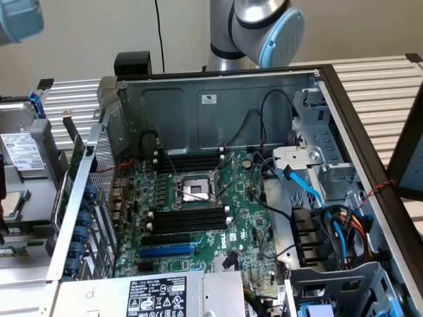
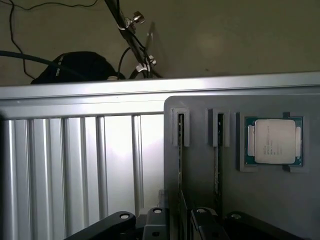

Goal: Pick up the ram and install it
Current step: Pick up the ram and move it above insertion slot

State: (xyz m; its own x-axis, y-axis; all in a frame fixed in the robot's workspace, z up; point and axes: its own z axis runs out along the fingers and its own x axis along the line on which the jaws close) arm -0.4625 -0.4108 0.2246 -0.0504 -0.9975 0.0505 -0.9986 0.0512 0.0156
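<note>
The ram seems to be the thin stick standing on edge in a narrow slot of the grey holder, seen edge-on, so little of it offers itself for a grip. A second such slot lies between it and the processor seated in the same holder; that one is filled too, with a dark stick seen edge-on. The pincer hangs over the holder, open only a little and empty, roughly in line with the ram's slot. A slight sideways error could close the pincer on the slot's wall instead of the board. A skewed grip could tilt the stick and jam it in the slot. The holder sits on the ribbed metal table, beside the open computer case. There the black memory slots lie close to the socket and loose cables, so a crooked stick may miss its slot or snag.
</note>
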